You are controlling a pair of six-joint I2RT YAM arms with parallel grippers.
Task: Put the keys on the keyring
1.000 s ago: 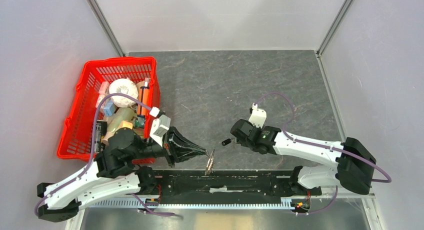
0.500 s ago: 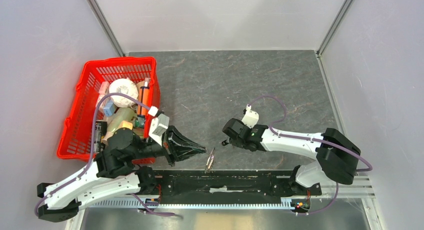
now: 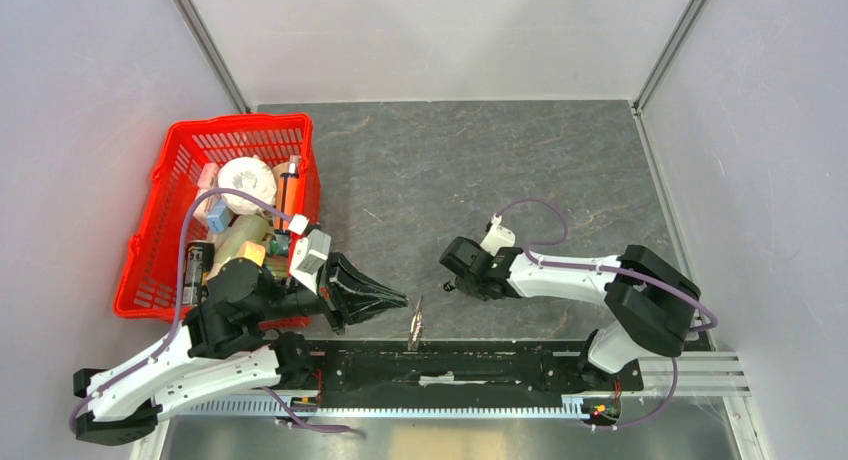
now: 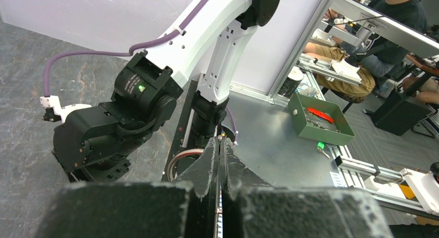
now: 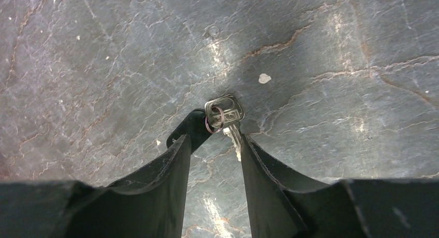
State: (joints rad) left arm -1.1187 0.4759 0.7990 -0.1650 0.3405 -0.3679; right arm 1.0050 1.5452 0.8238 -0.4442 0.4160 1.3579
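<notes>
Seen from above, a dark grey stone-patterned table [image 3: 480,170] holds a red plastic basket [image 3: 240,125] of mixed household items at 9 o'clock. The left gripper [image 3: 400,301] reaches out from beside the basket toward 3 o'clock. In its wrist view its two black fingers [image 4: 209,160] are pressed flat together.

A small silvery bunch of keys [image 3: 418,320] hangs in the air from its tip, well above the table.

The right gripper [image 3: 450,280] is low over the table near its centre, pointing toward 9 o'clock, with its fingers [image 5: 165,170] spread apart. In its wrist view a silver key [image 5: 228,109] lies flat on the stone. The key's head is at 12 o'clock just past the fingertips, and its blade runs back into the gap between them.

A small wire ring [image 5: 216,118] passes through the hole in the head. A black-headed key [image 5: 192,128] lies at 10 o'clock, touching the tip of the finger on that side.
</notes>
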